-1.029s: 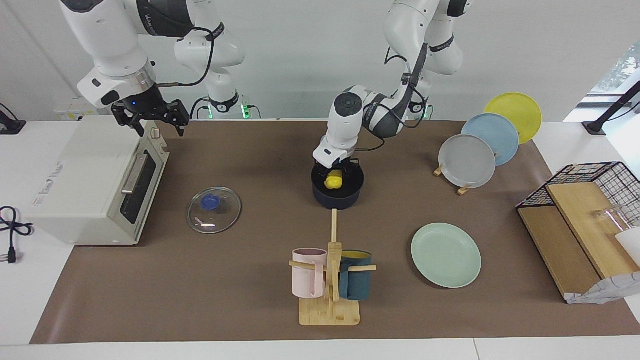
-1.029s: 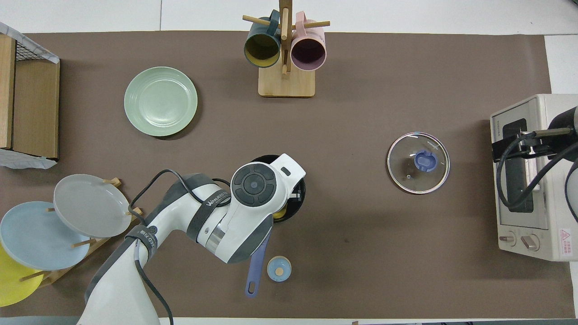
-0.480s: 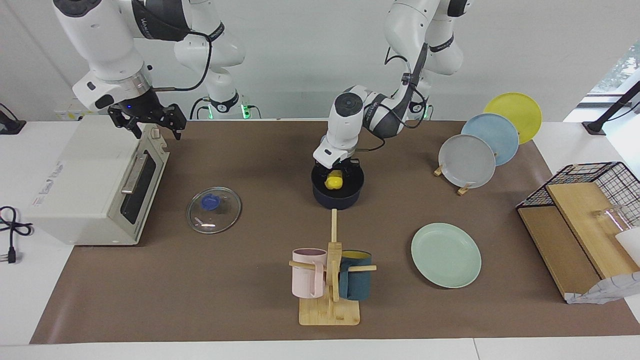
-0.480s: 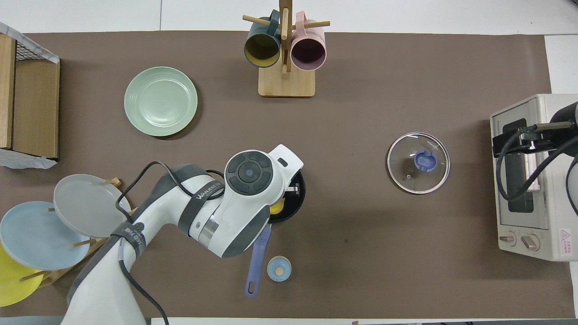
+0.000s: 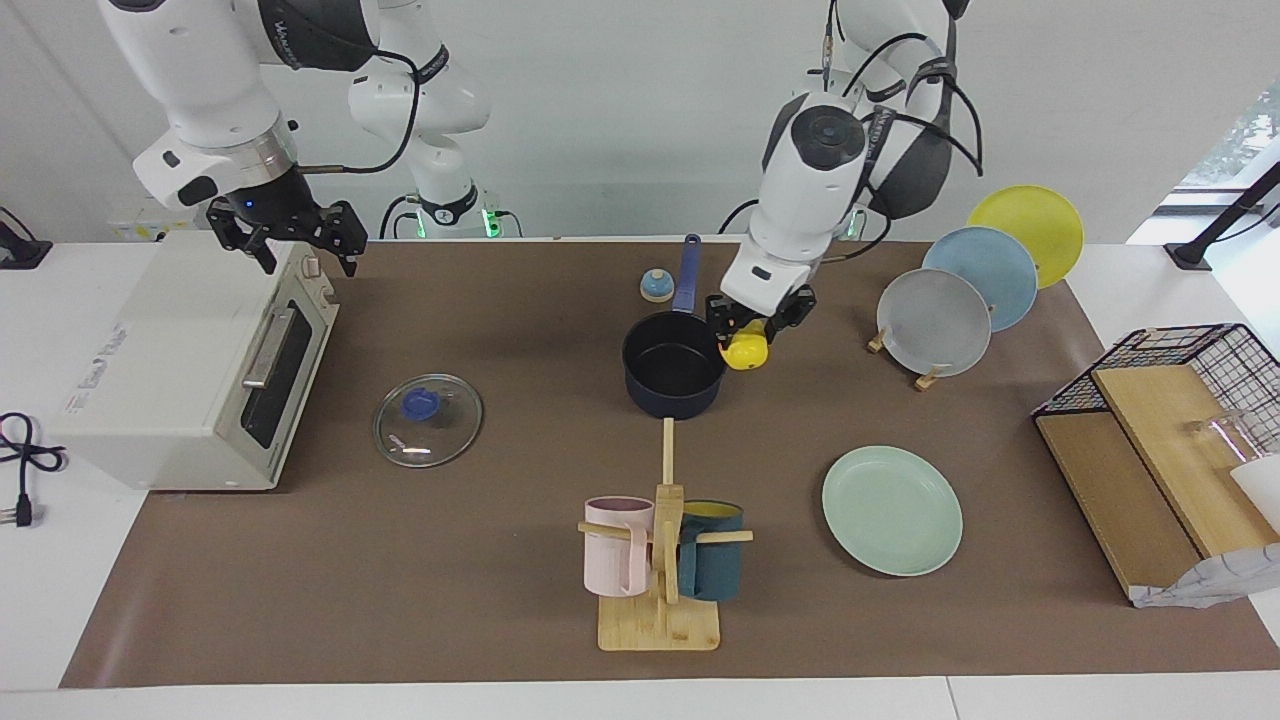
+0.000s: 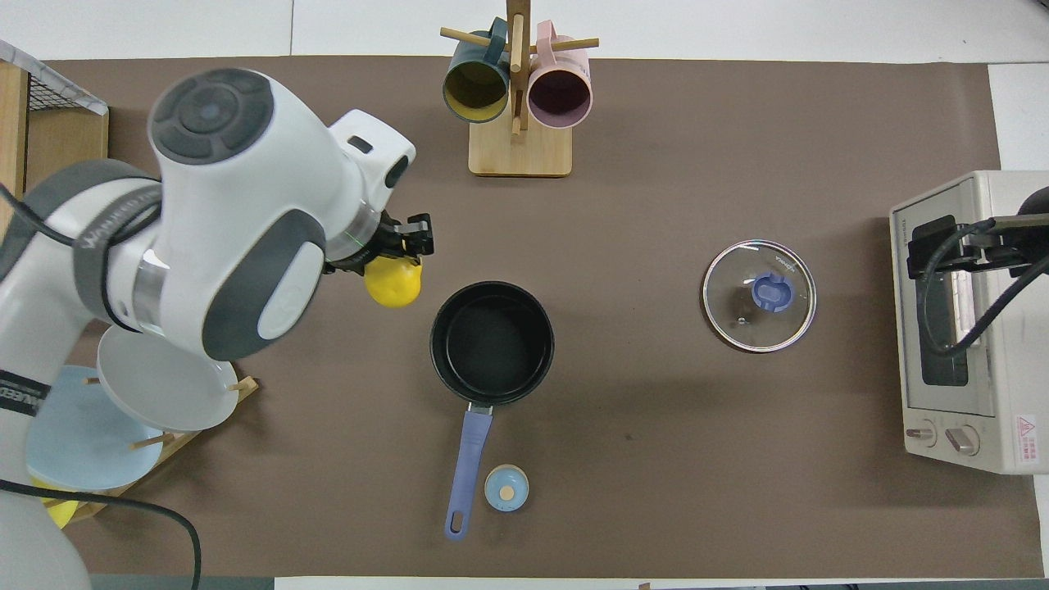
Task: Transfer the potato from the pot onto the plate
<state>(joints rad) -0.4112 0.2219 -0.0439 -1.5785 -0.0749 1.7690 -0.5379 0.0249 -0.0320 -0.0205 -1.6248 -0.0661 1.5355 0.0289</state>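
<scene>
The left end effector point(image 5: 752, 328) is gripping the potato point(image 5: 747, 350) between closed fingers and is holding it in the air, just beside the rim of the pot point(image 5: 673, 377), toward the left arm's end of the worktop point(image 5: 500, 600). One second ago the same end effector was down inside the pot with the potato resting on the black interior. The potato is now hanging clear above the brown mat, and the pot interior is showing empty in the overhead view point(image 6: 492, 340). The pot itself is standing where it stood, with its blue handle point(image 6: 467, 471) pointing toward the robots.

Judgement: the extraction step is complete and the carry step is beginning. The plate point(image 5: 892, 510) is lying bare on the worktop, farther from the robots than the pot and nearer the left arm's end. The next move is likely calling for travel outward over the mat to a point above the plate, a descent, then a release. The potato is glossy and lumpy, so it may be rolling once released; a low release over the plate centre is advisable.

The right end effector point(image 5: 290, 232) is waiting above the toaster oven point(image 5: 180, 360) with its fingers spread open, holding nothing.
</scene>
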